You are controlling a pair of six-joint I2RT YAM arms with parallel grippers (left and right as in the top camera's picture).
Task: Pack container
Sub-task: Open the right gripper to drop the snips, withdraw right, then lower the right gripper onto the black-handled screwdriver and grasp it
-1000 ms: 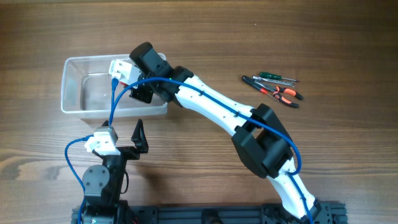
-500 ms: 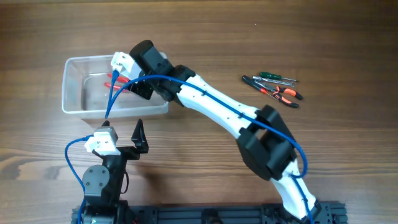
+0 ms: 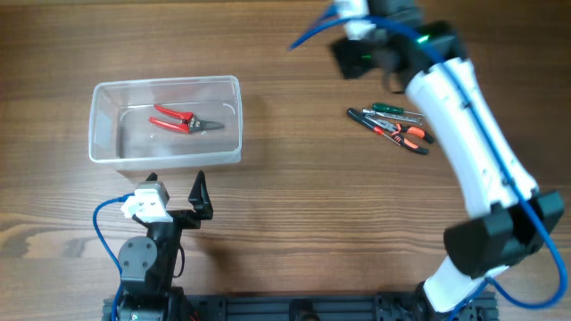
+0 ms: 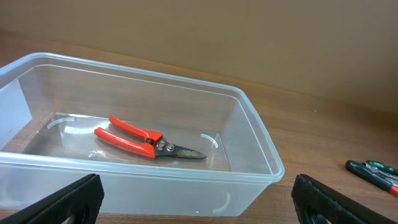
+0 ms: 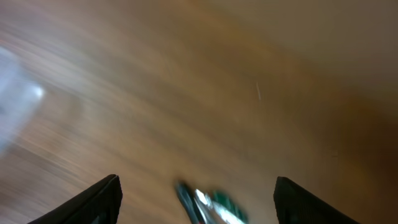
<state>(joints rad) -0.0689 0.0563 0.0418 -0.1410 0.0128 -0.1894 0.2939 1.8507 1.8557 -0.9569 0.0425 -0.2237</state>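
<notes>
Left gripper (image 3: 176,184) sits nearest the base, on the left side of the table (image 3: 294,205). Fingers are spread wide with nothing between them. It points at the near long wall of the container and stands just short of it, not touching.

Container (image 3: 93,125) next out: clear tub, upright on the wood, long side across the view, left half of the table. One pair of red-handled snips (image 3: 176,119) lies flat on its floor, about the middle, handles to the left, dark blades to the right. Nothing else shows inside.

Right side, well apart from the tub: small pile of hand tools on the bare wood. Red-and-black pliers (image 3: 407,135) lie on the near side, a green-handled screwdriver (image 3: 393,109) just behind, touching or overlapping; cannot separate the rest.

Farthest: right gripper (image 5: 196,180), at the far edge, up off the table beyond the pile and a little left of it. Wrist view is blurred, but both fingers show wide apart and empty, green handle low between them.
</notes>
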